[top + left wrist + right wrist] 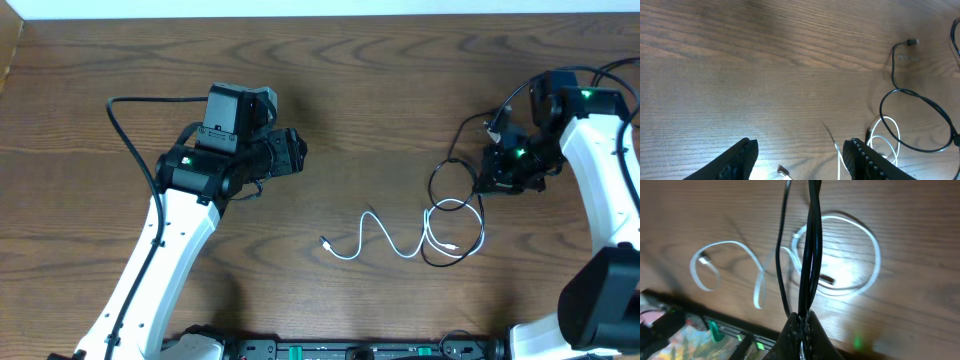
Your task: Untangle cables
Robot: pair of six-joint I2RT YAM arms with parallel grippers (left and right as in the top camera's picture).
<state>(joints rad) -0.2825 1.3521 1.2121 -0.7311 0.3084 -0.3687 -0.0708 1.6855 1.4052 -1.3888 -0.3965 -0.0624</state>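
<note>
The white cable [385,238] lies on the table in a wavy line, one plug [325,242] at its left end and a loop [455,225] at its right. The black cable [447,172] crosses that loop and rises to my right gripper [492,180], which is shut on it. In the right wrist view the black cable [812,245] runs up from the shut right gripper [802,325] over the white cable [860,275]. My left gripper [295,155] hovers open and empty, left of both cables. Its view shows the white cable [892,132], the black cable's loop [920,120] and the left gripper [800,162].
The brown wooden table [400,80] fills the view. A thicker black arm cable [125,135] curves at the left arm. A black rail with green parts [350,350] runs along the front edge. A small black plug end [912,42] lies apart on the wood.
</note>
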